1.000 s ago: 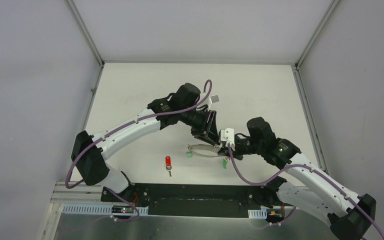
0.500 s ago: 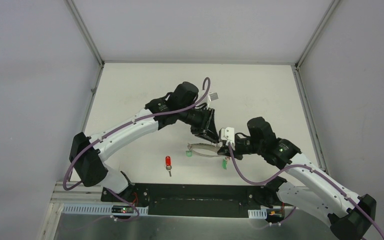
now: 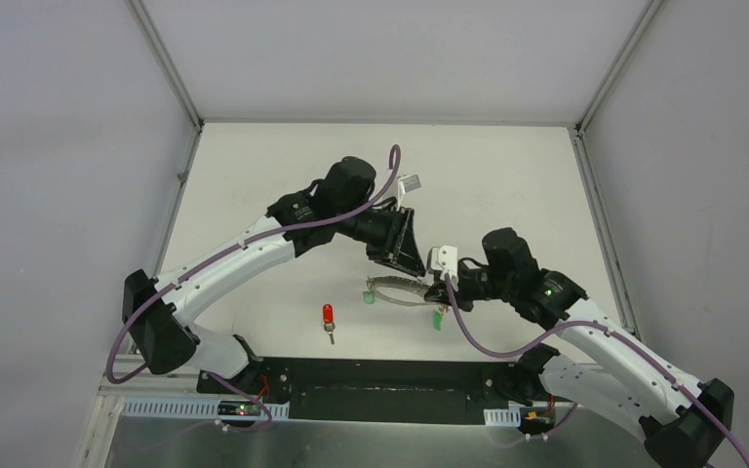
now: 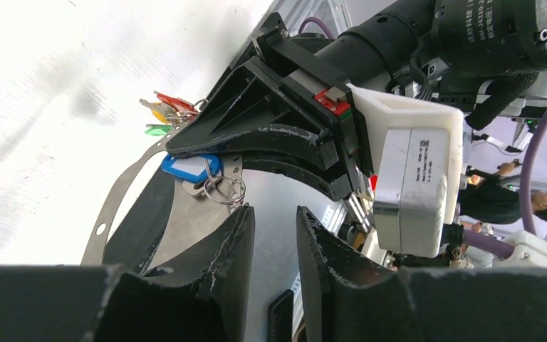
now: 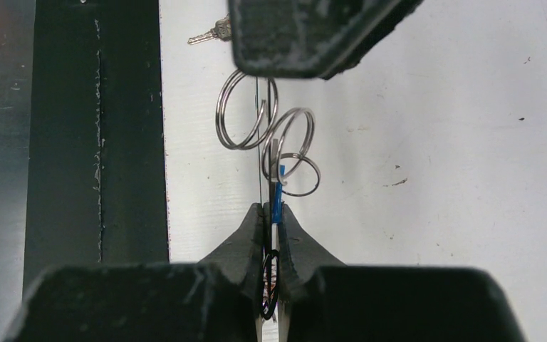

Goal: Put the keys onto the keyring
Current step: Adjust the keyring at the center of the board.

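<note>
Where the matte white table [image 3: 254,195] meets its black front rail, a red key [image 3: 329,314] lies alone, glossy plastic head pointing away from the rail and short silver blade toward it. To its right, a green key [image 3: 438,319] hangs just below the right gripper [image 3: 439,290]. A second green key [image 3: 370,299] sits at the left end of the keyring [image 3: 398,293], a thin, flat grey metal loop of uneven oval outline, held well above the table.

The right gripper is pinched tight on the right end of the keyring. Its wrist view shows that metal edge-on between scuffed black fingers [image 5: 253,228], beside a blue tag [image 5: 278,191] and three small wire rings [image 5: 246,110].

Just beyond, the left gripper [image 3: 412,267] hangs over the keyring without touching it, its worn fingers [image 4: 236,246] a narrow gap apart with nothing between them.

Since a second ago the left arm has drawn back and leftward, lifting its gripper slightly off the keyring. The keyring, the keys and the right arm have not moved.
</note>
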`<state>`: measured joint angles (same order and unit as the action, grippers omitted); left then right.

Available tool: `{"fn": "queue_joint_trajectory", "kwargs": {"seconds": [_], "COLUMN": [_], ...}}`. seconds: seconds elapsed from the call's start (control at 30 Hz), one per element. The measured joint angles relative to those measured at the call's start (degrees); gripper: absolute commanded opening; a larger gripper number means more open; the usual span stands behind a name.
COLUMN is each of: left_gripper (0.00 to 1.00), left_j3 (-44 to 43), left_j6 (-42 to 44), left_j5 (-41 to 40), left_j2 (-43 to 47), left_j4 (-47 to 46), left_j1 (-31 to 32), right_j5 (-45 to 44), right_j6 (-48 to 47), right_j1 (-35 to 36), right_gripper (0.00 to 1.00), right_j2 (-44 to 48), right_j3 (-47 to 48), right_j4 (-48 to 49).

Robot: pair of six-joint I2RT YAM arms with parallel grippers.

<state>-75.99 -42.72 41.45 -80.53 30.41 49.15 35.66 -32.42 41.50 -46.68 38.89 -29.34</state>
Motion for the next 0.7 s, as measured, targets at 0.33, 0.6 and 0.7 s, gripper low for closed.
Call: {"fn": "queue_joint_trajectory", "kwargs": {"seconds": [0.33,0.6,0.7], "left_gripper": [0.56,0.62,0.62], "left_j3": [0.0,3.3,7.8], "left_j6": [8.2,18.6,24.6], "left_j5": [-10.1,-21.0,-20.9], "left_j2": [8.8,25.7,29.5], "left_j4": [2.7,0.8,-2.8], "left_j1": [0.0,0.0,0.0], "right_j5": [-1.2,-7.1,-11.8], "right_j6": [11.3,32.1,40.2], "right_j1": [0.0,0.0,0.0], "right_gripper": [0.0,0.0,0.0], "right_j2": [-0.8,-5.0,-6.8], "right_j3": [0.0,2.4,4.3], "right_j4": [4.7,6.1,4.8]}}
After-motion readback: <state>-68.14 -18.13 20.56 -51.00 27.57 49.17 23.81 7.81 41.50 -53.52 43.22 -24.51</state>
